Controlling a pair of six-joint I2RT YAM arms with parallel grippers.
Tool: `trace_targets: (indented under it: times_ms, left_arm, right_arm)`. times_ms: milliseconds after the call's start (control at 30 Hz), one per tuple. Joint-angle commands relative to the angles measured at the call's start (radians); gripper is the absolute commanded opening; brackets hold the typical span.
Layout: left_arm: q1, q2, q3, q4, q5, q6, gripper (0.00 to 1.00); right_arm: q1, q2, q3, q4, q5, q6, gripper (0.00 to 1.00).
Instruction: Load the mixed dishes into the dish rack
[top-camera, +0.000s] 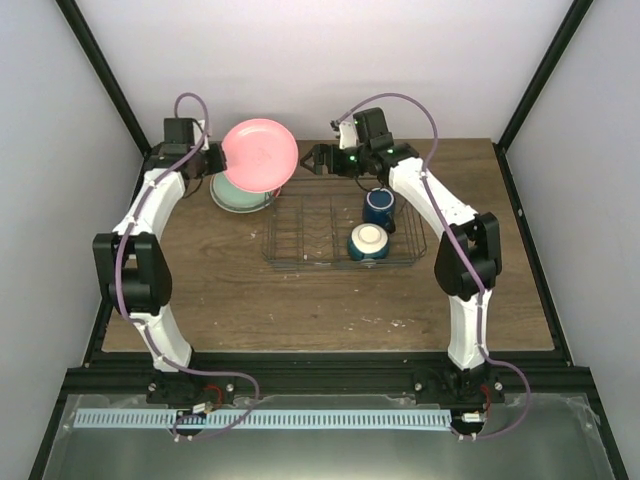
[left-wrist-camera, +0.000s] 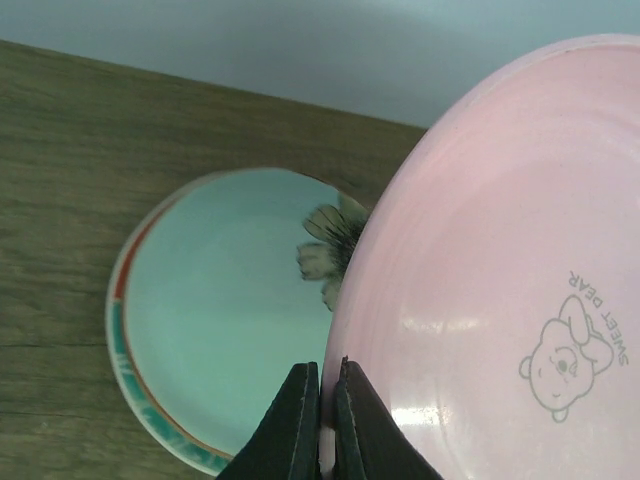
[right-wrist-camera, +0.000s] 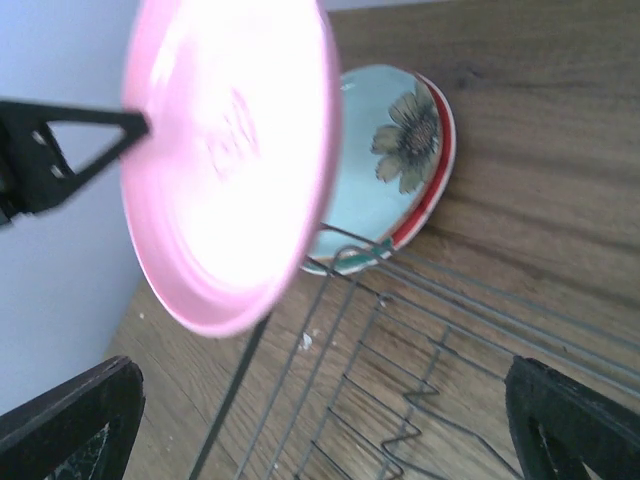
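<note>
Plainly, the left pincer is shut narrow on the rim of the pink plate. It holds the plate tilted at the top view's upper left, above the green plate on the table. The rack lies just to the lower right. The right pincer, wide and empty, faces the plate's far rim.

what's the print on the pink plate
Grey outlined bear with "SWEET BEAR" lettering on the pink plate; best in the left wrist view.

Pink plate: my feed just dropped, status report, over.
Left gripper shut on pink plate rim, plate aloft. Right gripper jaws open near dish rack. Mug, bowl racked; left slots unblocked.
</note>
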Motion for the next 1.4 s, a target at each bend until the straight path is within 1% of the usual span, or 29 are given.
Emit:
trace_targets:
  times_ms: [0,100,233,333,400,433,633,767,833,933,967,1000,1133,1167,1233,1267,1367]
  left_arm:
    - [-0.040,-0.078,-0.045,0.049,0.020,0.020,0.00]
    - [-0.065,-0.101,-0.063,0.053,0.028,0.015,0.00]
    - [-0.081,-0.133,-0.078,0.056,0.057,-0.005,0.00]
    - [-0.090,-0.158,-0.092,0.061,0.082,-0.025,0.00]
    - [-0.104,-0.173,-0.099,0.058,0.086,-0.029,0.00]
    - [-0.111,-0.183,-0.107,0.059,0.085,-0.030,0.00]
    - [-0.159,-0.210,-0.142,0.063,0.065,-0.047,0.00]
    - [-0.164,-0.204,-0.157,0.076,0.077,-0.060,0.00]
    - [-0.165,-0.196,-0.155,0.076,0.076,-0.059,0.00]
    - [-0.164,-0.182,-0.147,0.076,0.080,-0.056,0.00]
    - [-0.165,-0.176,-0.146,0.078,0.082,-0.056,0.00]
    - [-0.165,-0.172,-0.145,0.078,0.085,-0.057,0.05]
    - [-0.165,-0.153,-0.133,0.076,0.088,-0.056,0.33]
    - [-0.165,-0.149,-0.129,0.075,0.090,-0.054,0.37]
    - [-0.165,-0.142,-0.120,0.075,0.098,-0.052,0.44]
    - [-0.165,-0.139,-0.117,0.074,0.104,-0.050,0.46]
    - [-0.165,-0.132,-0.104,0.067,0.110,-0.046,0.48]
  right_arm:
    - [-0.006,-0.032,-0.003,0.120,-0.080,0.047,1.00]
    - [-0.006,-0.006,0.019,0.133,-0.093,0.060,1.00]
    - [-0.006,0.024,0.075,0.085,-0.069,0.054,1.00]
    - [-0.006,0.022,0.075,0.088,-0.052,0.045,0.99]
    - [-0.006,0.025,0.077,0.093,-0.051,0.040,0.96]
    - [-0.006,0.026,0.075,0.099,-0.054,0.039,0.91]
    - [-0.006,0.035,0.073,0.133,-0.110,0.041,0.70]
    - [-0.006,0.041,0.075,0.144,-0.139,0.039,0.47]
    - [-0.006,0.041,0.077,0.142,-0.146,0.037,0.38]
    - [-0.006,0.040,0.077,0.133,-0.144,0.029,0.28]
    - [-0.006,0.041,0.078,0.126,-0.140,0.022,0.26]
    - [-0.006,0.039,0.079,0.120,-0.133,0.013,0.26]
    - [-0.006,0.038,0.099,0.087,-0.088,-0.044,0.24]
    - [-0.006,0.037,0.108,0.077,-0.071,-0.066,0.23]
    - [-0.006,0.039,0.126,0.064,-0.035,-0.116,0.21]
    - [-0.006,0.040,0.132,0.060,-0.017,-0.141,0.21]
    - [-0.017,0.047,0.155,0.067,-0.004,-0.187,0.19]
